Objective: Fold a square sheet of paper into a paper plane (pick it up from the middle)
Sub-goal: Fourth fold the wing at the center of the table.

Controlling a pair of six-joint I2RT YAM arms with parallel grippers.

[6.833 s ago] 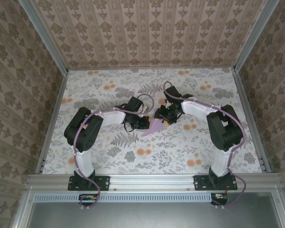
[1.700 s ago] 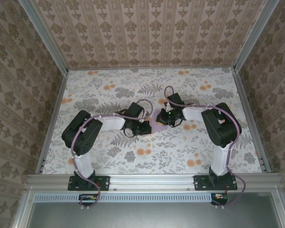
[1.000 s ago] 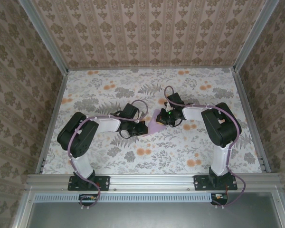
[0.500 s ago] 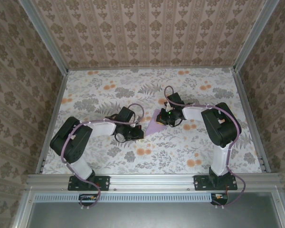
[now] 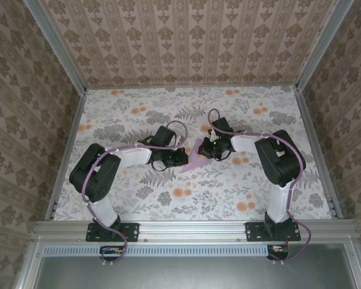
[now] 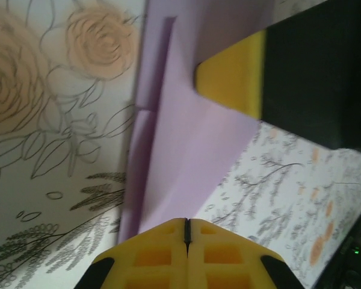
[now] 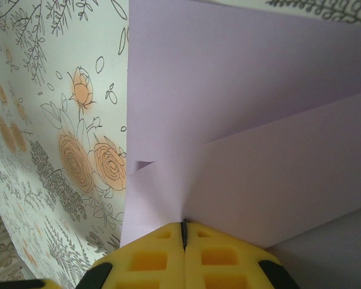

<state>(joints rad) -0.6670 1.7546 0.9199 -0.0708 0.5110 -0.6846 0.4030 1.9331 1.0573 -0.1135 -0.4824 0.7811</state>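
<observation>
Floral-print worktop (image 5: 138, 198), matte. In the middle of it is the folded lilac paper (image 5: 196, 160), thin, smooth and sharply creased. Left claw (image 5: 184, 158) moves just above it, closed and empty, and right claw (image 5: 206, 150) presses it to the table. Wrist cams show overlapping flaps and waffled yellow pads (image 7: 150, 259); overhead it's just a small wedge.

Paper (image 7: 246, 84) plain lilac; right pincer (image 7: 184, 233) yellow; table (image 7: 60, 90) floral, orange-grey.
</observation>
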